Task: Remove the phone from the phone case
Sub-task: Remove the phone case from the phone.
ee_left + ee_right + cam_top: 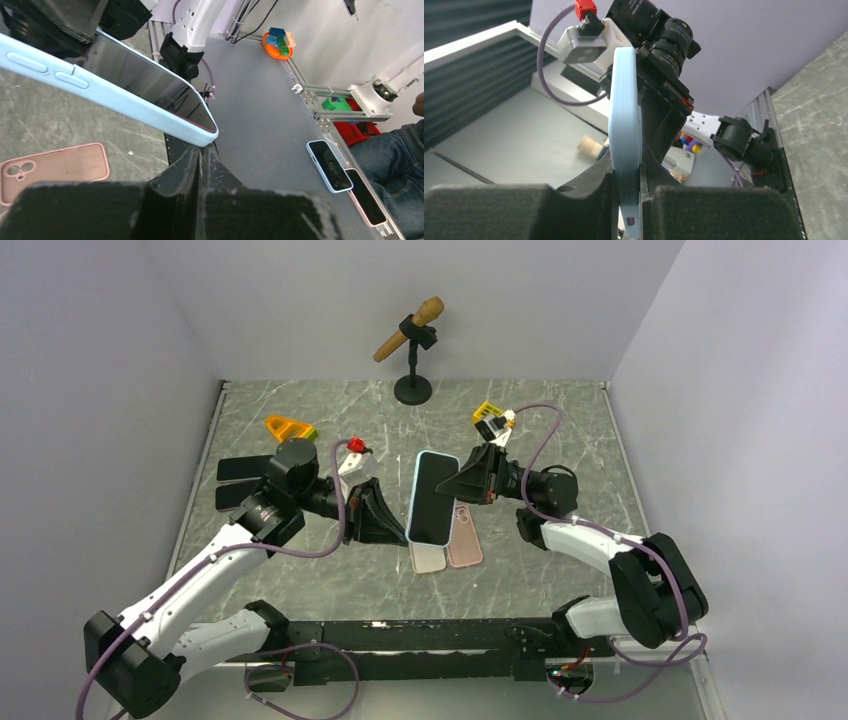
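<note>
Aloft, light-blue phone case (432, 502) between left claw (403, 533) and right claw (447, 490).

Both arms were inspected. The left arm (195, 575) and right arm (585, 537) had white links and black joint housings, and purple cables (540, 406) looped along each. The left gripper (402, 532) and right gripper (447, 487) were black and wedge-shaped. One white wrist camera (350, 462) carried a red connector (355, 445).
</note>
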Action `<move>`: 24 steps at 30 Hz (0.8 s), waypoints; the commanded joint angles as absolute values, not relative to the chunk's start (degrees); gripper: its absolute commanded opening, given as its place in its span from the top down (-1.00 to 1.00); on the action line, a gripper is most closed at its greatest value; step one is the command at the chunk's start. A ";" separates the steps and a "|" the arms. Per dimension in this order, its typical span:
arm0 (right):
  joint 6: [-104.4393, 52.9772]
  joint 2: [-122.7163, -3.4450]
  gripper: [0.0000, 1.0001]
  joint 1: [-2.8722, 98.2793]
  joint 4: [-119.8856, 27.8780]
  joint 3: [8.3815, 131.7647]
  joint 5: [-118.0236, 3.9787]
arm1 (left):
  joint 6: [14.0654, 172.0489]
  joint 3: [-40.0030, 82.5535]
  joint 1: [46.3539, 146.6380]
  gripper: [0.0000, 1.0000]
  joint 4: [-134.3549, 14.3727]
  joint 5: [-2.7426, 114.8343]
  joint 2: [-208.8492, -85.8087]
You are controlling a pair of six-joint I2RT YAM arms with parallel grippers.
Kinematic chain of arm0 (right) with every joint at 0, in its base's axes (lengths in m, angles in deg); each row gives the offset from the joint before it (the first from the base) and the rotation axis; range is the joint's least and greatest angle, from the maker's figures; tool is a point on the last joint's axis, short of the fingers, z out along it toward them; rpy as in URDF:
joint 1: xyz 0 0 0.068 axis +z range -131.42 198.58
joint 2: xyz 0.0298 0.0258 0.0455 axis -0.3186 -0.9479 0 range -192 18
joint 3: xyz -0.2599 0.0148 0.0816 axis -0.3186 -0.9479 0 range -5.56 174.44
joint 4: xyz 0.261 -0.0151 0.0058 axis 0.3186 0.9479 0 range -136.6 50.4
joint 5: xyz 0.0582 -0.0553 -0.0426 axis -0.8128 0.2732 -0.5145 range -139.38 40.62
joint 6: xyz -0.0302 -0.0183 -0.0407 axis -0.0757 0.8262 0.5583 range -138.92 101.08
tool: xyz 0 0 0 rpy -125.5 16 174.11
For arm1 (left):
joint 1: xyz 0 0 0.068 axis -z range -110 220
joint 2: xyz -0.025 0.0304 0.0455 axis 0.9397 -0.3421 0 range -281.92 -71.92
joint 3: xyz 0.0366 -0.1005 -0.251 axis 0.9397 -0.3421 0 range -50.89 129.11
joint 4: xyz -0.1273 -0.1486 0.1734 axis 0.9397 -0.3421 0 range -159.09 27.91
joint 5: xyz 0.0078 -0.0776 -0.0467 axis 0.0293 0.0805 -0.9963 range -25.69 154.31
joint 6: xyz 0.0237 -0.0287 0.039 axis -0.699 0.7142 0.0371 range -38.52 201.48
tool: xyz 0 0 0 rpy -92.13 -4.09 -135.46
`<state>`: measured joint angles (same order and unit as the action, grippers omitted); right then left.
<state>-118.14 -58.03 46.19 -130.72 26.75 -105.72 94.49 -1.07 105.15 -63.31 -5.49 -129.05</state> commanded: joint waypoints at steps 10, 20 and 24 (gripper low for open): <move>-120.04 -56.15 1.00 51.02 -140.13 31.58 -98.94 | 96.26 0.26 99.48 1.00 -59.59 11.44 -132.98; -111.07 -55.28 1.00 48.56 -131.33 29.97 -95.10 | 109.55 -12.97 99.46 -0.70 -56.90 14.14 -113.52; -111.89 -56.63 1.00 48.43 -133.25 29.91 -94.03 | 118.88 -15.75 99.47 -0.99 -48.04 12.94 -109.95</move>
<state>-112.80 -56.91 48.62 -128.44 29.20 -98.40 108.66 -14.01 99.49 -58.37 12.87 -112.37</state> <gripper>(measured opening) 0.172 0.981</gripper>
